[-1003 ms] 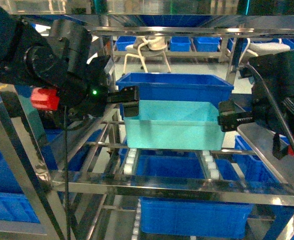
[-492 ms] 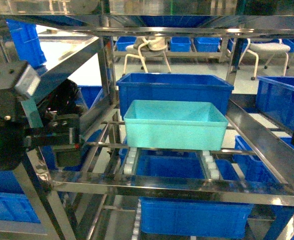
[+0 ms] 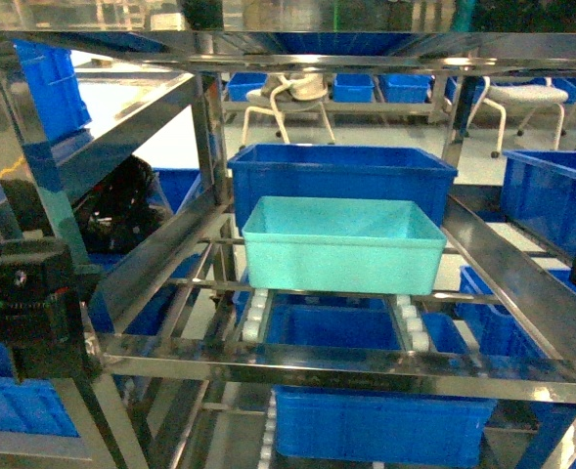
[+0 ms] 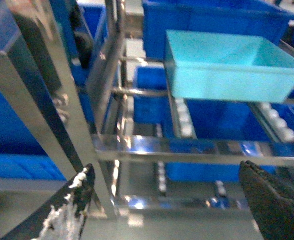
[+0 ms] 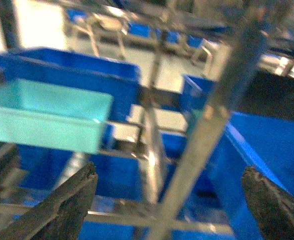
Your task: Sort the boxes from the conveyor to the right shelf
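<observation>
1. A light turquoise plastic tote [image 3: 341,244], open-topped, sits on the white roller tracks of the shiny stainless-steel rack [image 3: 346,362], just in front of a larger dark blue plastic bin [image 3: 341,168].
2. The left gripper [image 4: 169,200] shows fingers spread wide, holding nothing.
3. The right gripper [image 5: 169,200] is likewise spread apart and holds nothing.

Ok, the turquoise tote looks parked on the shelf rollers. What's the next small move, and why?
Probably turn back toward the conveyor for another box. The light turquoise plastic tote sits on the steel rack's white roller tracks, and both hands, left and right, are open, empty and clear of it.
</observation>
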`<state>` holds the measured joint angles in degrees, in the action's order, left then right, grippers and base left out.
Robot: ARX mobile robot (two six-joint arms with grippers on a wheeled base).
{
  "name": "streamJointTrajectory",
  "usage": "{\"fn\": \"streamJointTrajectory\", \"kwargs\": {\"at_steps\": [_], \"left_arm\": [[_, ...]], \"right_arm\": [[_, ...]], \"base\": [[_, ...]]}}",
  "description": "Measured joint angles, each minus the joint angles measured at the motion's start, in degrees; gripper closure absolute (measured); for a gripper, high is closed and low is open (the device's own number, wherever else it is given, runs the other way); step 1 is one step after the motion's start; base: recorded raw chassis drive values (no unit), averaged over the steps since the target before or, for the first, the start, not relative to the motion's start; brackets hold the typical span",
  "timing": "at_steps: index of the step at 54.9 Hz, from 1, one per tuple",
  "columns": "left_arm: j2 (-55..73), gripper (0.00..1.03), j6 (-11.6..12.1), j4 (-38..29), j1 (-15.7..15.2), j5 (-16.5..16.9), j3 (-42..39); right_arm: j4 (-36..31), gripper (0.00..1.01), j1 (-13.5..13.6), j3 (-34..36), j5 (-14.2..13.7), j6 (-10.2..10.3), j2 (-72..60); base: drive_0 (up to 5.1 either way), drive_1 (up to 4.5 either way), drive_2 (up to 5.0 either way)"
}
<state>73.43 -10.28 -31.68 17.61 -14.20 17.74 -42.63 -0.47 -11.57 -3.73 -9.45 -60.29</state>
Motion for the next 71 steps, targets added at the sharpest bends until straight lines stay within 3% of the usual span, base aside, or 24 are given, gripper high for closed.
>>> {"fn": "streamJointTrajectory", "kwargs": {"at_steps": [3, 7, 9, 13, 16, 19, 28, 31, 34, 47, 61, 64, 66, 67, 71], "left_arm": [[0.5, 0.29, 3.9, -11.8, -1.6, -0.6, -7.2], [-2.6, 0.42, 6.7, -21.6, -3.6, -0.1, -12.0], [-7.3, 0.53, 7.8, -27.4, -5.1, 0.9, -12.0], [-13.4, 0.71, 8.9, -24.4, -6.9, 3.4, -12.3], [-16.3, 0.86, 9.3, -20.4, -8.3, 4.8, -14.4], [-20.4, 1.02, 9.2, -16.9, -9.7, 6.2, -16.0], [-30.5, 1.01, 9.4, -9.5, -12.2, 8.5, -16.5], [-33.7, 1.01, 9.5, -6.1, -15.8, 13.2, -16.8], [-37.6, 1.01, 9.5, -3.2, -18.0, 13.4, -16.9], [-50.3, 1.01, 9.5, 8.5, -17.5, 14.2, -16.9], [-58.4, 1.01, 9.5, 16.6, -17.5, 14.2, -16.9], [-62.1, 1.01, 9.5, 20.3, -17.5, 14.2, -16.9], [-64.6, 1.01, 9.5, 23.4, -17.5, 14.2, -16.9], [-70.8, 1.01, 9.5, 32.2, -17.5, 14.4, -16.9], [-72.8, 1.01, 9.6, 32.0, -17.5, 14.2, -16.9]], "right_arm": [[-5.1, 0.26, 0.9, 3.0, 3.6, 3.3, 1.7], [-5.2, 0.39, 0.8, 4.4, 3.7, 6.0, 4.2], [-4.1, 0.50, 0.8, 5.1, 3.7, 7.1, 6.7], [-1.7, 0.68, 0.8, 6.5, 3.8, 8.1, 10.6], [-5.0, 0.83, 0.8, 8.9, 3.8, 8.4, 10.8], [-1.1, 0.99, 0.8, 10.6, 3.8, 8.5, 13.3], [5.8, 0.99, 0.8, 10.7, 3.8, 8.6, 22.7], [8.6, 0.99, 0.8, 10.7, 3.8, 8.6, 25.1], [11.6, 0.99, 0.8, 10.7, 3.7, 8.6, 28.7], [22.2, 0.99, 0.8, 10.8, 3.8, 8.6, 40.0], [29.4, 0.99, 0.8, 10.8, 3.8, 8.6, 47.1], [32.7, 0.99, 0.8, 10.8, 3.8, 8.6, 50.4], [42.6, 0.99, 0.8, 10.7, 3.8, 8.6, 59.9], [42.5, 0.99, 0.8, 10.7, 3.7, 8.6, 60.1], [42.9, 0.99, 0.8, 10.7, 3.8, 8.6, 60.0]], "base": [[0.0, 0.00, 0.0], [0.0, 0.00, 0.0], [0.0, 0.00, 0.0], [0.0, 0.00, 0.0], [0.0, 0.00, 0.0], [0.0, 0.00, 0.0], [0.0, 0.00, 0.0], [0.0, 0.00, 0.0], [0.0, 0.00, 0.0], [0.0, 0.00, 0.0], [0.0, 0.00, 0.0], [0.0, 0.00, 0.0], [0.0, 0.00, 0.0], [0.0, 0.00, 0.0], [0.0, 0.00, 0.0]]}}
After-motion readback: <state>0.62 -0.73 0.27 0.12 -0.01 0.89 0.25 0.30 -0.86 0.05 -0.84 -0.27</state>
